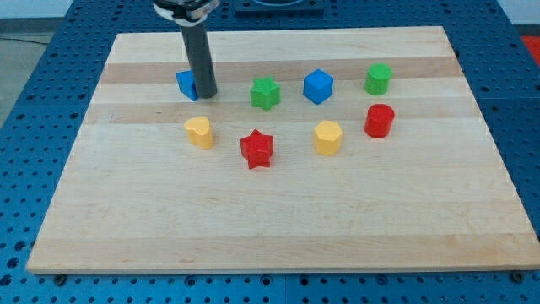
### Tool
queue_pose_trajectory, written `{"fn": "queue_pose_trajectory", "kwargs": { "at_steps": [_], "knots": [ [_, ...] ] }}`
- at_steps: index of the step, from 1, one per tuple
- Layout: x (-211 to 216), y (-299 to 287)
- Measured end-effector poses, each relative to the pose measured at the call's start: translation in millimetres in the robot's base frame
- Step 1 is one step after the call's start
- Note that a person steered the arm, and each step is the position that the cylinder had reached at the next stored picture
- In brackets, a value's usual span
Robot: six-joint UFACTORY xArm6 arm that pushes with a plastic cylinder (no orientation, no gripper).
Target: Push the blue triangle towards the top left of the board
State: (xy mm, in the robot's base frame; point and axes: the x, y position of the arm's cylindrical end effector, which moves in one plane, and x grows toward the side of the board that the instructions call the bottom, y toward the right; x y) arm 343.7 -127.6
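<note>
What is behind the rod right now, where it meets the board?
The blue triangle sits there, pressed against my tip on its left side in the view. The rod covers its right part, so its full shape can't be seen.

On the board [270,219], take the red star [256,149] as the mark. The yellow heart [199,132] lies to its left. The yellow hexagon [327,137] lies to its right and the red cylinder [380,121] farther right. The green star [265,93] lies just above it. The blue triangle [186,84] lies up-left, with my tip [206,95] against the triangle's right side. The blue cube [318,86] and green cylinder [377,79] lie up-right.
</note>
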Motion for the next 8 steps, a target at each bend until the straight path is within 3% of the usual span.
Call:
{"fn": "queue_pose_trajectory", "kwargs": {
  "at_steps": [3, 6, 8],
  "knots": [
    [-7.8, -40.6],
    [-71.7, -59.6],
    [-90.2, -94.6]
  ]
}}
